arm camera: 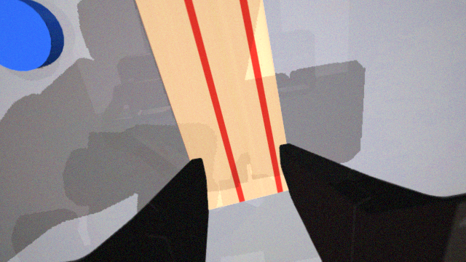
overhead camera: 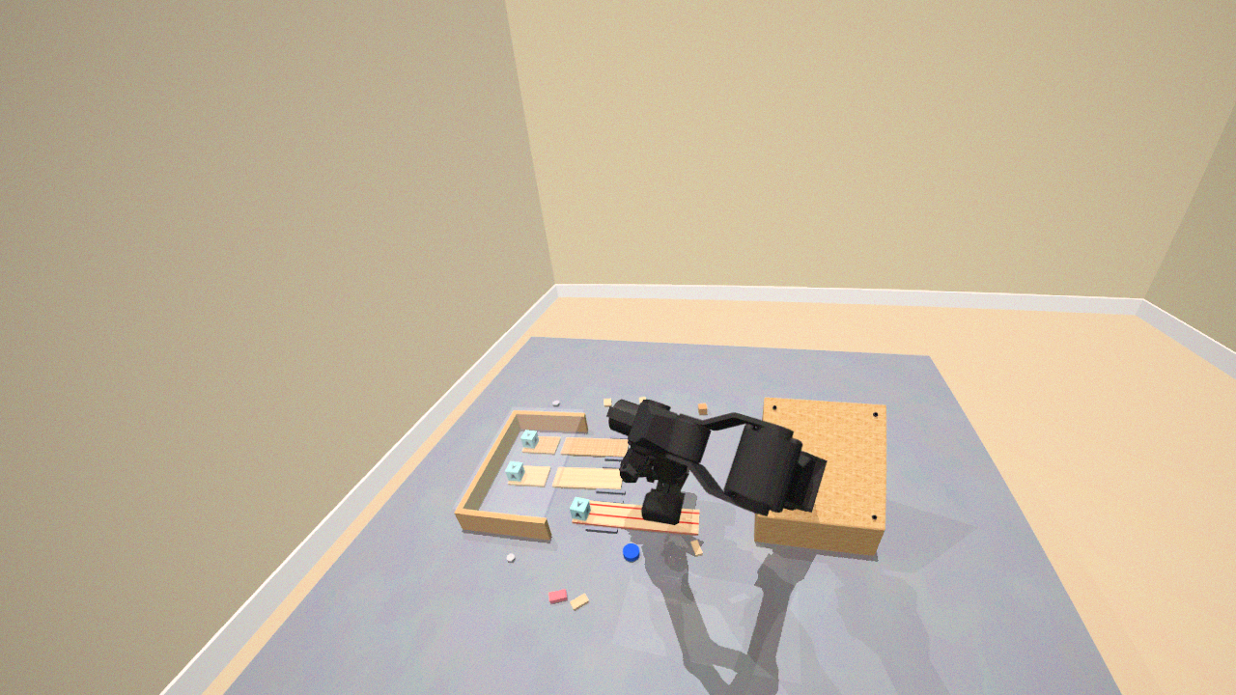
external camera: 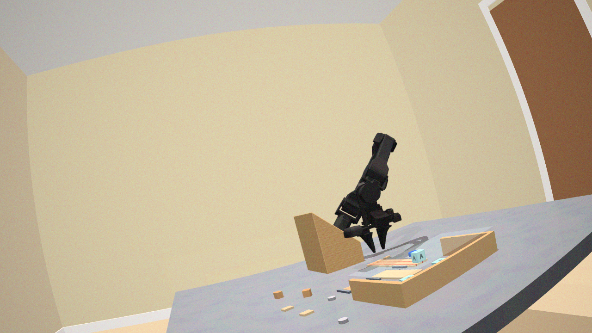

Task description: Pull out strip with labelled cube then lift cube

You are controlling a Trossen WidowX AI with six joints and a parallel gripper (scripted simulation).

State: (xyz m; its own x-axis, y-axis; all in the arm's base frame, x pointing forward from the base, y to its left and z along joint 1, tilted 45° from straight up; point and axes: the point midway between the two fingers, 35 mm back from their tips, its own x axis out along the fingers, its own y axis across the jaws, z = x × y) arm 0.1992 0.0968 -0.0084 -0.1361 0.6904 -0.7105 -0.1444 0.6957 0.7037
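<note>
The one-piece strip (overhead camera: 624, 518) (external camera: 389, 262) (arm camera: 237, 91) has red lines and lies flat in front of the tray's open side. A light-blue cube (overhead camera: 579, 508) (external camera: 418, 255) marked with the letter A stands on its far end. My gripper (external camera: 379, 249) (arm camera: 242, 161) is open and empty, its fingertips apart above the strip's near end; the top view hides them. The middle strip (overhead camera: 587, 478) and the back strip (overhead camera: 594, 446) each have a gap before a short piece, with a marked cube (overhead camera: 514, 471) and another cube (overhead camera: 528, 438) on those pieces.
The wooden tray wall (overhead camera: 502, 521) (external camera: 451, 267) surrounds the two far cubes on three sides. A blue disc (overhead camera: 631, 551) (arm camera: 25, 36) and a small tan block (overhead camera: 696, 547) lie beside the red-lined strip. A red block (overhead camera: 558, 596) lies farther off. A large wooden block (overhead camera: 825, 466) (external camera: 331, 248) stands by the arm.
</note>
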